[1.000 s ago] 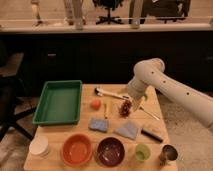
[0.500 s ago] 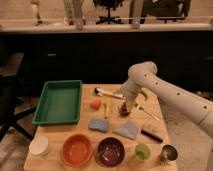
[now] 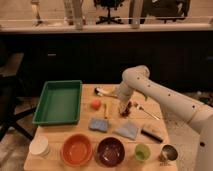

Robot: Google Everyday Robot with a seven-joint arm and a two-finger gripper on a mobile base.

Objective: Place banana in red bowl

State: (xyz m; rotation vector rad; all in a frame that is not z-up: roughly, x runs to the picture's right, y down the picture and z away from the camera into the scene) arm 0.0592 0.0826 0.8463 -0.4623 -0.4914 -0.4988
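Gripper [image 3: 123,108] low over wooden table [image 3: 52,132], just right of small slim pale-yellow banana [image 3: 105,110]; grip state: can't tell. Round orange-red shallow bowl [image 3: 77,149] at front edge.

Wooden table [image 3: 114,112] holds green tray [image 3: 59,102], red bowl [image 3: 76,149], banana [image 3: 105,110]; gripper [image 3: 123,109] low above middle

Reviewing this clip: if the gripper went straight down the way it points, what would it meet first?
Probably the small dark bunch just beside the banana, not the banana itself; the gripper hangs low over it, though depth is unclear.
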